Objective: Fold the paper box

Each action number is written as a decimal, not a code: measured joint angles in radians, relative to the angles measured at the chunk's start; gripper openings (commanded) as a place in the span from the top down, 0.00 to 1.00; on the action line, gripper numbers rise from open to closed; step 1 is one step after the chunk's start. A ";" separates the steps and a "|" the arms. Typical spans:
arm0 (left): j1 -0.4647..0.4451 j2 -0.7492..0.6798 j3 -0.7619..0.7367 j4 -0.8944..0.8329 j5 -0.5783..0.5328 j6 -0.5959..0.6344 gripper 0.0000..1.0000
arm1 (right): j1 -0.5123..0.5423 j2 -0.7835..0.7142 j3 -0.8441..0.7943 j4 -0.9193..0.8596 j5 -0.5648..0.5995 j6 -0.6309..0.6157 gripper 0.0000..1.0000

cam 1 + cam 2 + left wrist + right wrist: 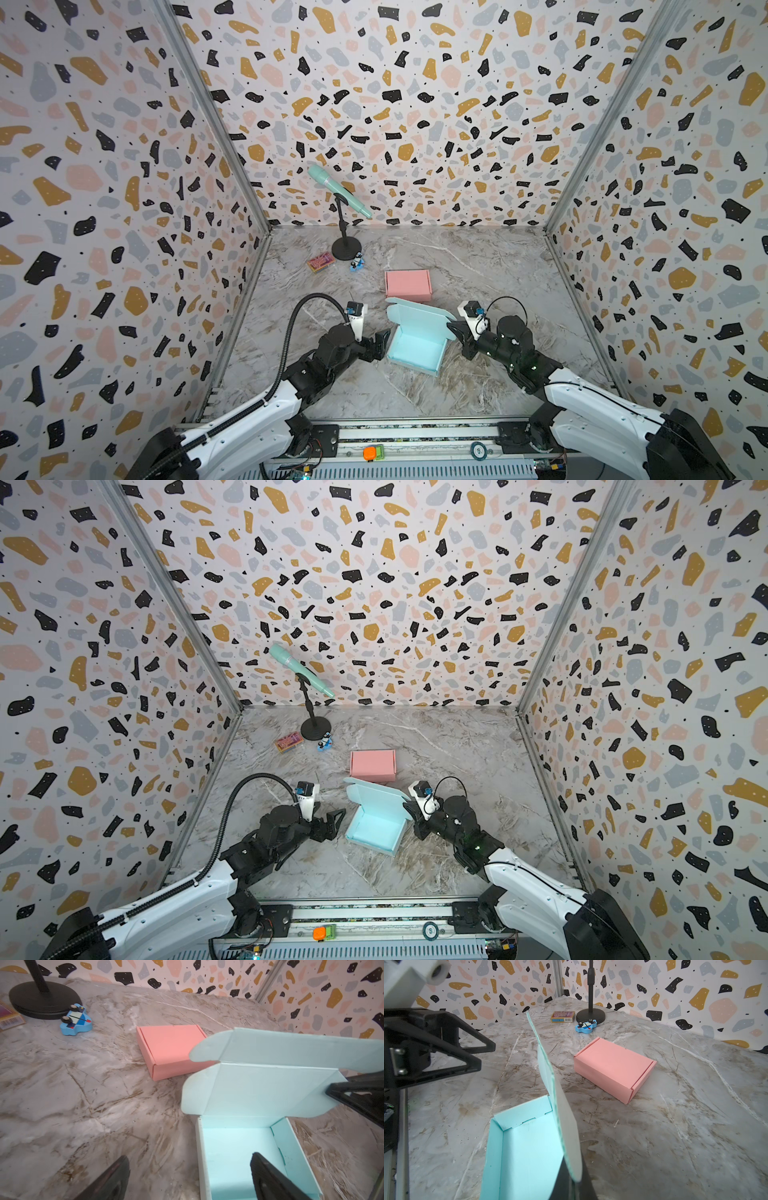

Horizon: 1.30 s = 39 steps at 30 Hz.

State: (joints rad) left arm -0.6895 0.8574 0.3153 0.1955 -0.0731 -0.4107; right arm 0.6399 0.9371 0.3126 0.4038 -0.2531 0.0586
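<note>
A light blue paper box [415, 347] [374, 827] lies open on the marble table, its lid [417, 313] [270, 1088] standing up at the far side. My right gripper [454, 328] [409, 808] [574, 1177] is shut on the lid's rounded side flap [566, 1126] at the box's right. My left gripper [382, 345] [337, 821] [189, 1156] is open at the box's left wall [200, 1157]. Both fingers are outside over the table. Neither finger touches the wall.
A closed pink box [408, 284] [172, 1049] [612, 1068] sits just behind the blue one. Farther back on the left stand a microphone stand [345, 249] with a teal microphone [336, 189], a blue toy car [357, 262] and a card pack [321, 262]. Patterned walls enclose three sides.
</note>
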 measured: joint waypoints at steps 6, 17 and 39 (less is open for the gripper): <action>0.092 0.110 -0.016 0.191 0.164 0.036 0.07 | 0.000 0.009 0.000 0.000 0.000 0.000 1.00; 0.205 0.383 0.045 0.386 0.413 0.111 0.13 | 0.000 0.011 0.000 0.000 0.000 0.000 1.00; 0.212 0.515 0.138 0.394 0.501 0.212 0.58 | -0.002 0.011 0.000 -0.008 0.005 0.000 1.00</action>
State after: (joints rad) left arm -0.4770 1.3727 0.4530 0.5892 0.4282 -0.1982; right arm 0.6384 0.9485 0.3130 0.3962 -0.2485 0.0582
